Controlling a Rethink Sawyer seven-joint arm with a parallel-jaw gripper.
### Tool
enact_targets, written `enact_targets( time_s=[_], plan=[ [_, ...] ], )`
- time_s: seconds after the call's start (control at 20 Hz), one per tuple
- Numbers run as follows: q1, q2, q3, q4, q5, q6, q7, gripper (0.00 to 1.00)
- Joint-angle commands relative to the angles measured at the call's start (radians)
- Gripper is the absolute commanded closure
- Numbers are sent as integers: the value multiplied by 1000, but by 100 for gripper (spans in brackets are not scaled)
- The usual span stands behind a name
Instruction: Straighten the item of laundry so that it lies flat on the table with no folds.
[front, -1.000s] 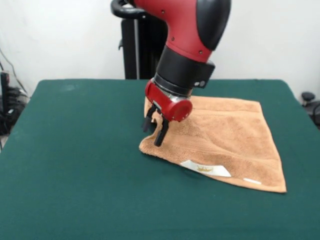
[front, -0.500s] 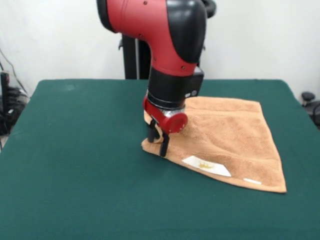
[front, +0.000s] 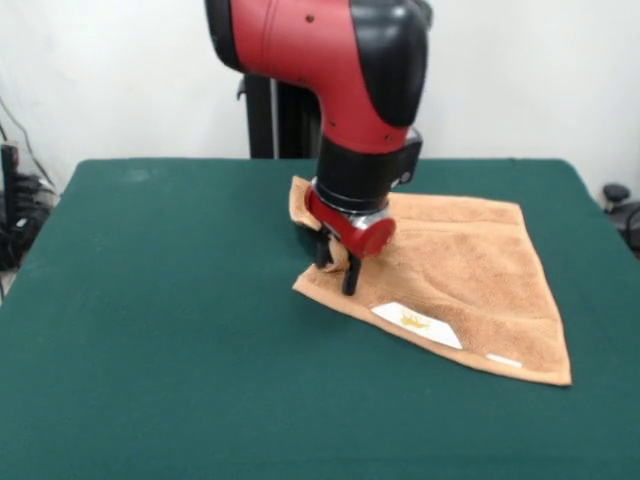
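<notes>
The tan-orange towel (front: 470, 260) lies right of centre on the dark green table (front: 150, 300). It forms an uneven four-sided shape with soft creases, and its left part is bunched up under the arm. A white label (front: 418, 322) and a smaller one (front: 503, 360) sit along its near edge. My gripper (front: 338, 268) points down at the towel's left edge, with tan cloth pinched between its black fingers (front: 350, 277). The red and black arm hides the towel's far left corner area.
The robot's black pedestal (front: 275, 110) stands behind the table's far edge. Dark equipment shows past the left edge (front: 12, 200), and a dark object past the right edge (front: 620, 205). Bare green felt stretches to the left of the towel and in front of it.
My gripper came down on the towel's left edge and closed on the cloth. It has now shifted right, drawing that edge rightward with it.
</notes>
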Motion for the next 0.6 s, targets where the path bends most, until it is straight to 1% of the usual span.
enact_targets(
  time_s=[0.05, 0.15, 0.3, 0.45, 0.6],
  plan=[
    [38, 6, 97, -6, -70, 202, -64, 0],
    [33, -8, 97, -3, -81, 222, -65, 0],
    [37, -18, 86, 7, -93, 187, -34, 0],
    [53, -11, 85, 9, -88, 171, 5, 0],
    [45, -9, 106, 16, -89, 147, 2, 0]
  ],
)
